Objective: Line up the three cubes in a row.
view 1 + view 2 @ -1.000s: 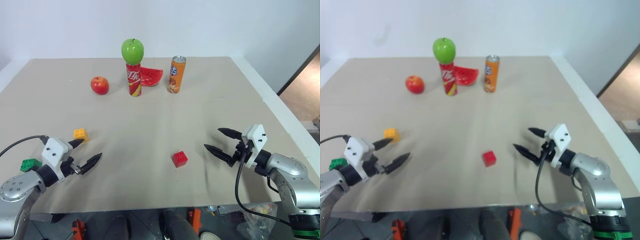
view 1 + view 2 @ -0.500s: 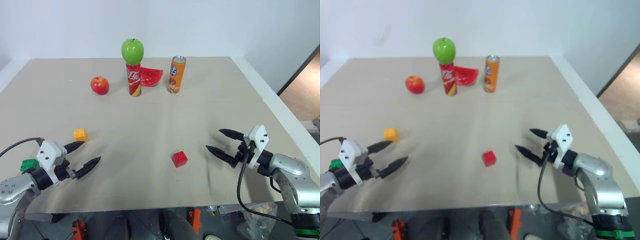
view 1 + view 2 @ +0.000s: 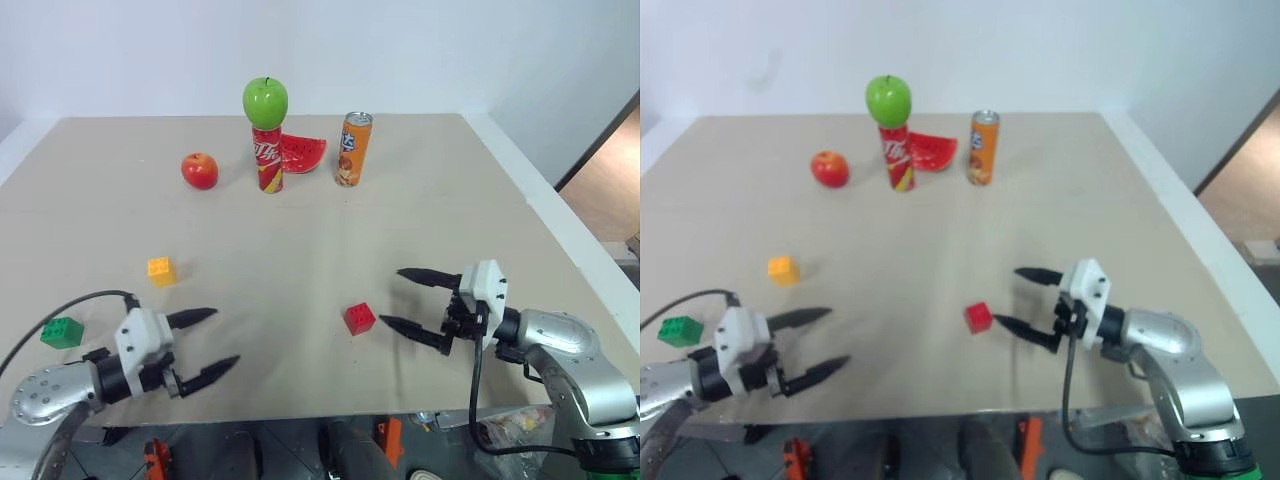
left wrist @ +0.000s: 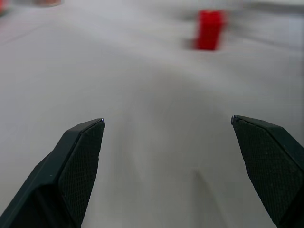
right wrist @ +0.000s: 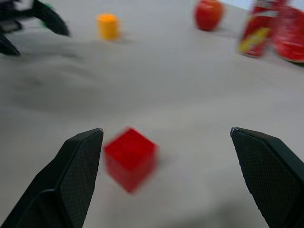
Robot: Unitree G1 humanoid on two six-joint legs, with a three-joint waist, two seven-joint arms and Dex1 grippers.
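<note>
While the right gripper (image 3: 407,299) is hanging w/ jaws spread wide, empty, the red cube (image 3: 359,318) is sitting just beside its lower fingertip, toward table centre, turned corner-on, no long axis. Right arm is nearer; left gripper (image 3: 210,342), also spread, is pointing at it from well apart.

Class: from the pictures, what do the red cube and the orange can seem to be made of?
Red cube: probably hard moulded plastic, judging by its uniform colour, crisp edges and studded top. Orange can: likely thin metal with a glossy printed wall, going by the silvery rim on top.
</note>
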